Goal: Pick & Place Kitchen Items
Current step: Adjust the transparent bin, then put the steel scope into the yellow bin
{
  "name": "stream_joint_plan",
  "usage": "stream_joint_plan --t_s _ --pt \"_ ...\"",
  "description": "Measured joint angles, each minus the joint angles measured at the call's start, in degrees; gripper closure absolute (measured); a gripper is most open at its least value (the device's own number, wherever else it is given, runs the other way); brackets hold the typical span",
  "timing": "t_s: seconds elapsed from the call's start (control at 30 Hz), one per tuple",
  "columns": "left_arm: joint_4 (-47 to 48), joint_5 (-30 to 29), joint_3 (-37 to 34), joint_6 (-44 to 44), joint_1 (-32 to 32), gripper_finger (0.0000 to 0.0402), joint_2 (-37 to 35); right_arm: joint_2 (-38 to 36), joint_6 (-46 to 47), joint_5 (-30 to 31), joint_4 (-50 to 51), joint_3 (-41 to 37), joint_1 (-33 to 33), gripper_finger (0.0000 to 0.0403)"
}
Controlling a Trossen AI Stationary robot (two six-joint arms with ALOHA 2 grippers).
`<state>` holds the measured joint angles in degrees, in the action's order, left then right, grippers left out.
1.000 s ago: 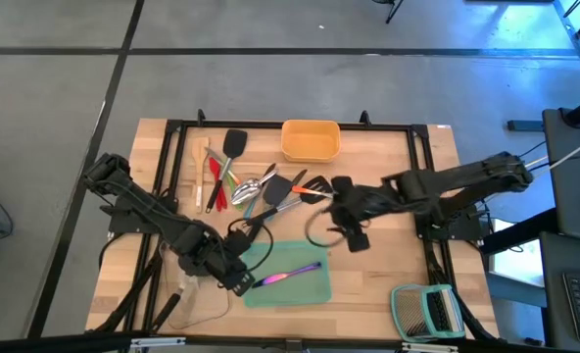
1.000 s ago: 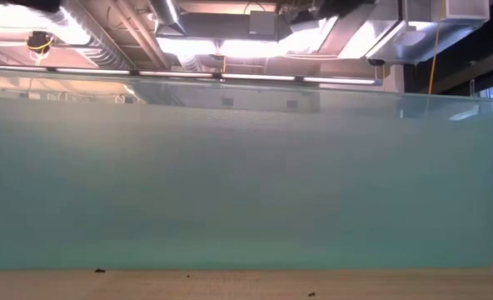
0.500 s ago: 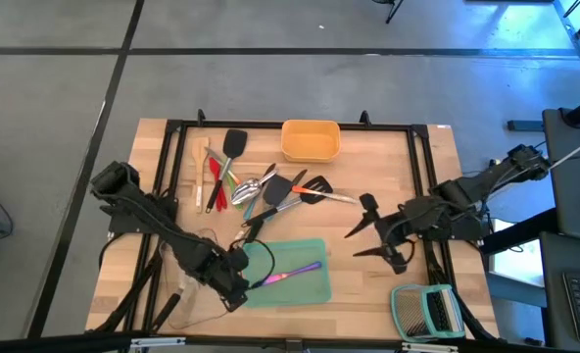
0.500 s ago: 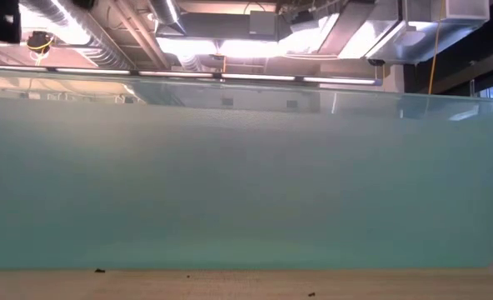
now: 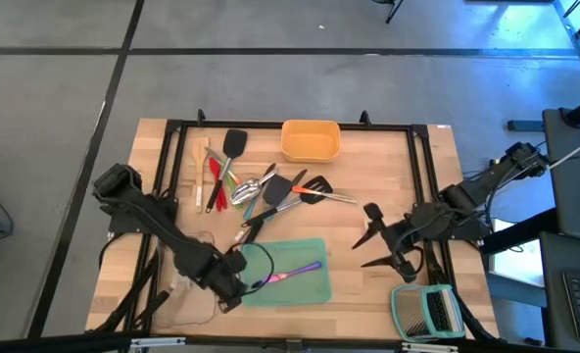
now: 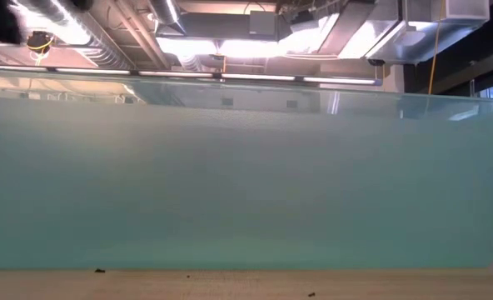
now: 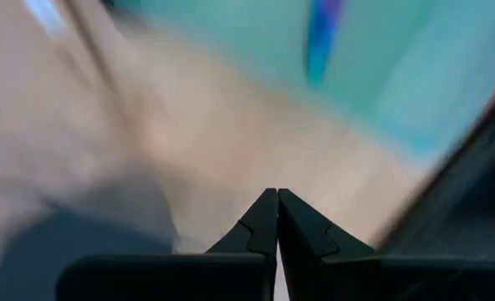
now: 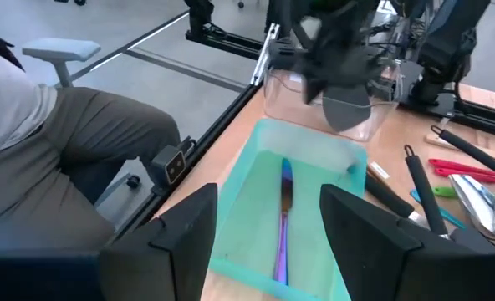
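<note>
a second earlier the right gripper (image 5: 378, 243) had hung over the middle of the table beside the utensil pile; by this moment it had swung back toward its own edge, above the rack (image 5: 425, 311), and its fingers stood spread wide with nothing between them. the left gripper (image 5: 231, 286) had slid a little toward the near edge, off the tray's (image 5: 305, 289) left end, and its fingers (image 7: 268, 226) were pressed tight together on nothing.

one iridescent piece (image 5: 290, 274) lay inside the teal tray, its length running along the tray's long side. the rest of the utensils (image 5: 261, 186) sat in a loose heap near the middle of the table, just on the near side of the yellow tray (image 5: 310, 140), handles mostly fanned out toward the near side. a black turner (image 5: 314, 186) lay at the right fringe of the heap, the pale end of an orange-ended utensil across it pointing toward the right arm.

i judged that that utensil's pale end was the nearest thing for the right gripper, lying up the table and to its left, and that the open fingers would have to close across that end, not along it. the left gripper was closer to the tray than to the heap.

a seated person's leg (image 8: 89, 159) showed beyond the table's edge in the right wrist view.
</note>
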<state>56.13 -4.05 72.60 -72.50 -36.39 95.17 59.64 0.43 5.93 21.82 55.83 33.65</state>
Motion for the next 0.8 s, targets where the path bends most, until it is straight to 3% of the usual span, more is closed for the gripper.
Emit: stream_joint_plan --t_s 0.1,0.17,0.33,0.43,0.53,0.63,0.8 --pt "2.34 -16.89 0.01 0.57 2.60 0.0400 -4.65 0.00 -0.02 0.00 -0.26 0.00 0.04 0.0187" --pt "5.97 -24.63 0.02 -0.14 5.05 0.0400 -8.06 0.00 0.00 0.00 -0.37 0.00 0.04 0.0187" --pt "10.03 -27.75 0.02 6.40 15.29 0.0396 -15.91 0.02 0.22 0.00 -0.19 0.00 0.04 0.0187" --pt "8.17 -25.66 0.02 15.22 23.37 0.0394 -19.05 0.02 0.22 0.00 0.15 0.00 0.04 0.0187" --pt "5.49 -16.23 0.02 25.60 33.56 0.0376 -19.79 0.02 0.22 0.00 0.55 0.00 0.04 0.0187" --pt "2.88 -7.47 0.00 34.27 42.00 0.0340 -18.63 0.02 0.22 0.00 1.16 0.00 0.04 0.0187" --pt "1.96 -2.07 0.00 46.40 49.64 0.0270 -13.63 0.02 -0.42 2.14 1.97 0.00 -0.01 0.0187"
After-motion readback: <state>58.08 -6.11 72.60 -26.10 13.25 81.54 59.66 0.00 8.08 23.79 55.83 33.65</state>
